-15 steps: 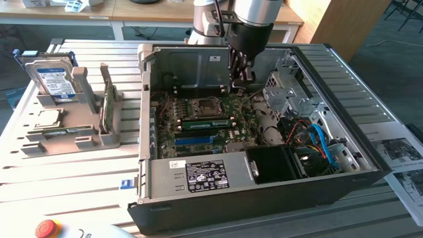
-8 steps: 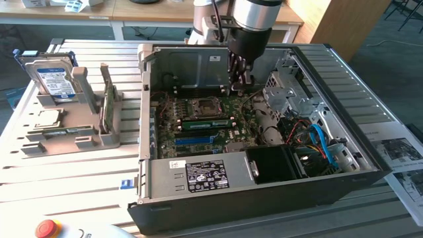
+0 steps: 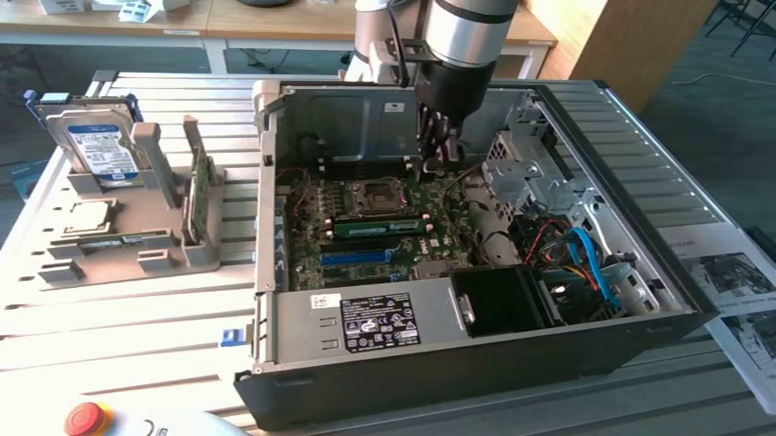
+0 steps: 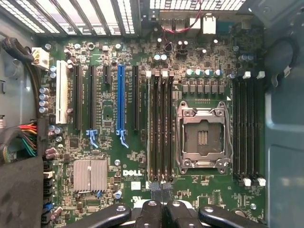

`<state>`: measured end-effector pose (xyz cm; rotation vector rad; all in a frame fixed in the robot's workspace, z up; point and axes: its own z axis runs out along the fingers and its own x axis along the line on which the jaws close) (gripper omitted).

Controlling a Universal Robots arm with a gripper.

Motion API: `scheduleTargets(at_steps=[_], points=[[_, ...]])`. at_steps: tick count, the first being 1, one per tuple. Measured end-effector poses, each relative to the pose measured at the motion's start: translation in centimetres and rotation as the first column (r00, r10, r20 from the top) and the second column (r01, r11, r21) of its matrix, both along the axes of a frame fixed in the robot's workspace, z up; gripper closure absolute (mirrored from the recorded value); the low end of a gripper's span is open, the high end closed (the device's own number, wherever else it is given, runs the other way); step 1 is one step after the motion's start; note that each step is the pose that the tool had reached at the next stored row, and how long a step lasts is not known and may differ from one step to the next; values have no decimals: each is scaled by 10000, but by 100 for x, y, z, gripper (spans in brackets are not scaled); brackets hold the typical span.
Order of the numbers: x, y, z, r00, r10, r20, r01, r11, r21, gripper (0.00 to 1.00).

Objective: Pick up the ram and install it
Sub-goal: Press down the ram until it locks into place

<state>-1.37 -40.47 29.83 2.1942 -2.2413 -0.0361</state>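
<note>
Ram (image 3: 382,227) lies lengthwise in a memory slot of the motherboard (image 4: 142,164), just below the square socket (image 3: 370,193) near the middle of the exterior frame. It looks seated, though the angle leaves that unsure. The hand (image 4: 161,192) hangs above the right end of those slots, inside the open computer case (image 3: 485,363). It is clenched, with nothing visible in its grip. At the left of the exterior frame, a matching green stick (image 3: 200,195) stands on edge in a grey holder (image 3: 134,254) on the slatted worktop (image 3: 122,318).
</note>
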Motion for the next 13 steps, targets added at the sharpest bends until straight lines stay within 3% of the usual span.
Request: scheduleTargets(at_steps=[13], points=[[0, 0, -173, 10000, -1, 1, 1, 10000, -86, 89]])
